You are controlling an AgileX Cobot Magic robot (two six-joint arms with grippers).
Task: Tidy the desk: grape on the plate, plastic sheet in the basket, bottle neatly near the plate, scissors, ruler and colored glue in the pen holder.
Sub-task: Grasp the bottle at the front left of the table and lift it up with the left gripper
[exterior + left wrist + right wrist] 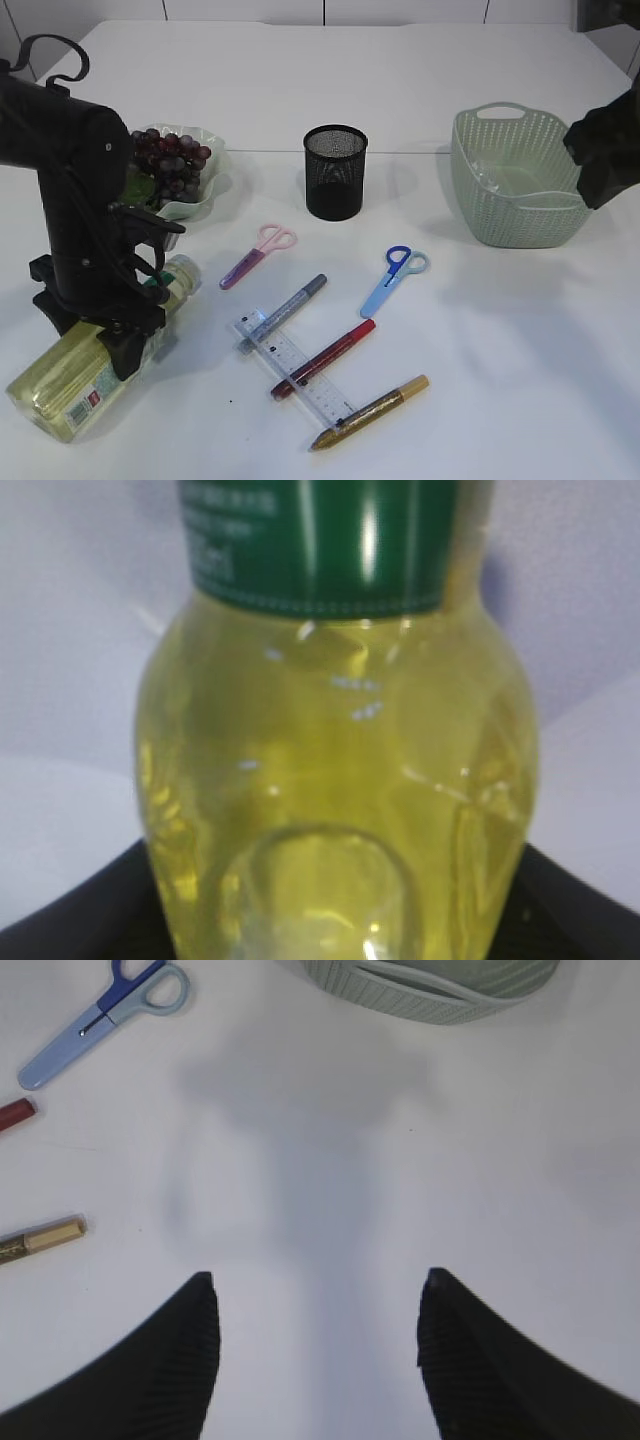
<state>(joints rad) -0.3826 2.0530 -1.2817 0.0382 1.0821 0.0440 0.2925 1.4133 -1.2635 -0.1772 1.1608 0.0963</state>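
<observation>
Yellow bottle [95, 350] lay at the near left, between the left gripper's open jaws; the right gripper [315, 1360] hovered with jaws spread.

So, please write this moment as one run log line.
left gripper: on lying bottle | right gripper: open, empty | grapes: on plate

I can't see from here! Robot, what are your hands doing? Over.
Left hand down at lying bottle, grip unclear. Right hand open, empty, over bare table. Scissors, ruler, glue pens not yet in pen holder.
</observation>
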